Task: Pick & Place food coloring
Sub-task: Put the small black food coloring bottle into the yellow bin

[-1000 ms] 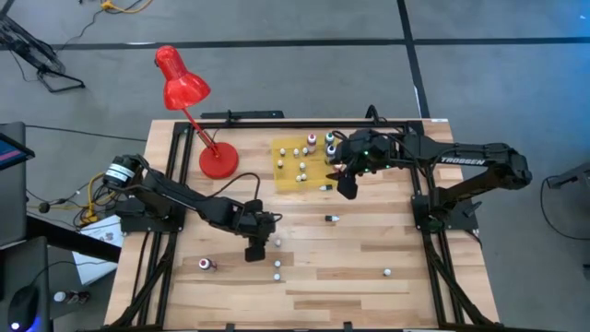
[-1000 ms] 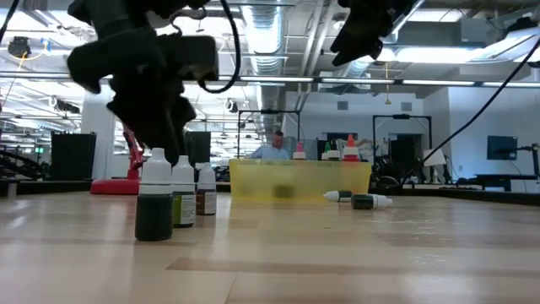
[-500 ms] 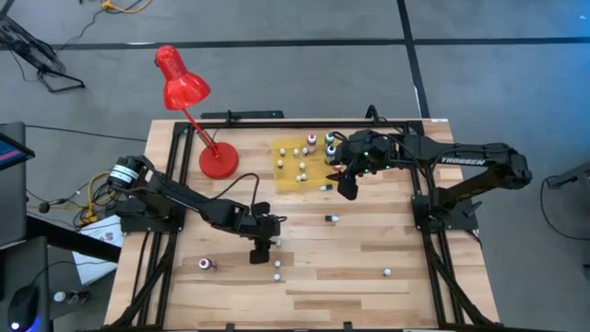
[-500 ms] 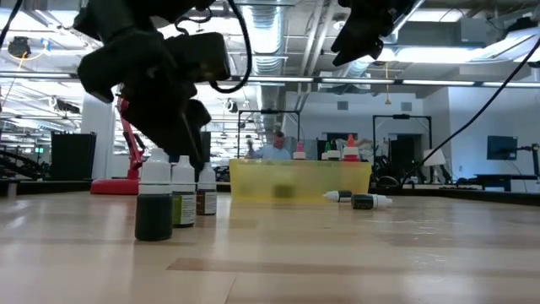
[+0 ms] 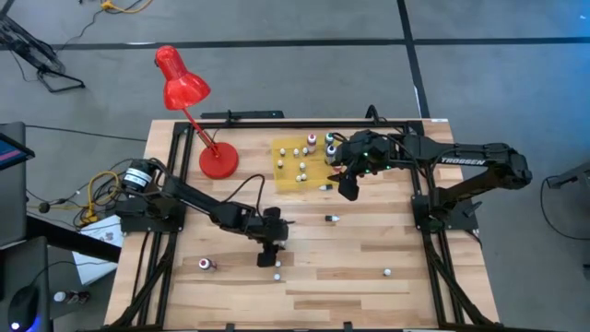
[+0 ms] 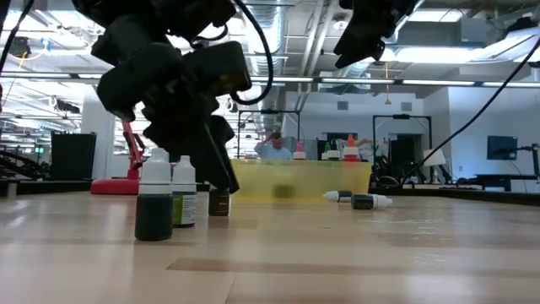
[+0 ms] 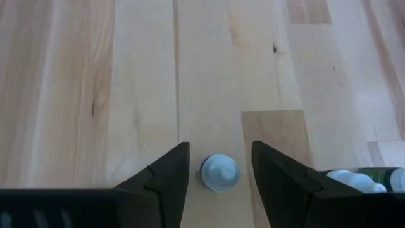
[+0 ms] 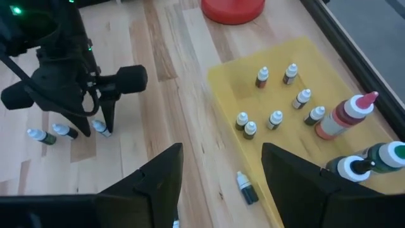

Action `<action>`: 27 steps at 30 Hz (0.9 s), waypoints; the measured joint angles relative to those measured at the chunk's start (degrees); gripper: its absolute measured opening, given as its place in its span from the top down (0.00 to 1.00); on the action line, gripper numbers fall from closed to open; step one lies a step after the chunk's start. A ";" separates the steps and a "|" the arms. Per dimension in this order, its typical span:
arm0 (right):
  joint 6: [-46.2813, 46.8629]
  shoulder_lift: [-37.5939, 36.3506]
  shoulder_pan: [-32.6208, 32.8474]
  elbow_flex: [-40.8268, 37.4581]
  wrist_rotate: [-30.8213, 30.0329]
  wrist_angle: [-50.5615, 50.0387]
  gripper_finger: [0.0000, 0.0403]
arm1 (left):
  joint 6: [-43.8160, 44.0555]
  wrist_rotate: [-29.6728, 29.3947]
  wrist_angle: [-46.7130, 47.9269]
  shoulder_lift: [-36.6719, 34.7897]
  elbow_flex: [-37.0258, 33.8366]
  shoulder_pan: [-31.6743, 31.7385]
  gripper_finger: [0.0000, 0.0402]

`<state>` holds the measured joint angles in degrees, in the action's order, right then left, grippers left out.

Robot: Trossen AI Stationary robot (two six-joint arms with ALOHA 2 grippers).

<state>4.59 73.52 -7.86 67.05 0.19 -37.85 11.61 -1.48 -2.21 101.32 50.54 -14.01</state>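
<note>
While the table (image 5: 369, 267) carried a yellow mat (image 5: 288, 178) with small bottles standing on it, the left arm was the one at work, low over the near boards. Its left gripper (image 7: 220, 166) pointed down at a slant with its fingers apart on either side of one upright bottle (image 7: 219, 173), gripping nothing yet; only the pale cap showed between them. So the bottle's long axis ran at a slant to the gripper's own axis. Two more bottles (image 6: 165, 200) stood just beside. The right gripper (image 8: 221, 174) hung part open and empty near the mat's edge, well apart from that bottle, so I judged the left arm far nearer.
</note>
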 joint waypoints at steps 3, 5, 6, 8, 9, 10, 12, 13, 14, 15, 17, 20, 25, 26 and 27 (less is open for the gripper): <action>-0.02 0.00 0.00 0.00 0.00 -0.32 0.49 | -0.41 -0.34 0.00 0.00 0.00 0.01 0.60; -0.02 0.00 0.00 0.00 0.00 -0.42 0.49 | -0.19 -0.34 0.29 0.00 0.00 0.03 0.61; -0.02 0.00 0.00 0.00 0.00 -0.58 0.49 | 0.03 -0.39 0.66 0.00 0.00 0.03 0.62; -0.02 0.00 0.00 0.00 0.00 -0.69 0.49 | 0.85 -0.35 1.21 0.00 0.00 0.03 0.66; -0.02 0.00 0.00 0.00 0.00 -0.74 0.49 | 1.25 -0.34 1.55 0.00 0.00 0.03 0.68; -0.02 0.00 0.00 0.00 0.00 -0.76 0.49 | 1.45 -0.31 1.76 0.00 0.00 0.03 0.71; -0.02 0.00 0.00 0.00 0.00 -0.76 0.49 | 1.44 -0.28 1.74 0.00 0.00 0.03 0.77; -0.02 0.00 0.00 0.00 0.00 -0.76 0.49 | 1.34 -0.28 1.65 0.00 0.00 0.03 0.79; -0.02 0.00 0.00 0.00 0.00 -0.76 0.49 | 1.16 -0.28 1.59 0.00 0.00 0.03 0.82; -0.02 0.00 0.00 0.00 0.00 -0.76 0.49 | 0.94 -0.28 1.46 -0.02 0.00 0.08 0.85; -0.02 -0.01 0.00 0.00 0.00 -0.76 0.49 | 0.42 0.07 1.37 -0.02 0.00 0.30 0.87; -0.02 0.00 0.00 0.00 0.00 -0.76 0.49 | 0.23 0.86 1.23 -0.02 0.00 0.82 0.87; -0.02 0.00 0.00 0.00 -0.02 -0.76 0.49 | -0.75 0.70 1.15 -0.66 0.36 1.71 0.84; -0.02 0.00 0.00 0.00 0.00 -0.81 0.49 | -1.51 0.39 1.07 -0.75 0.83 1.95 0.84; -0.02 0.00 0.00 0.00 0.00 -0.90 0.49 | -2.28 0.08 1.35 -1.18 1.20 2.17 0.83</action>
<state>4.58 73.52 -7.86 67.05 0.19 -38.74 9.33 -1.40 -0.86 100.14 51.74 -11.84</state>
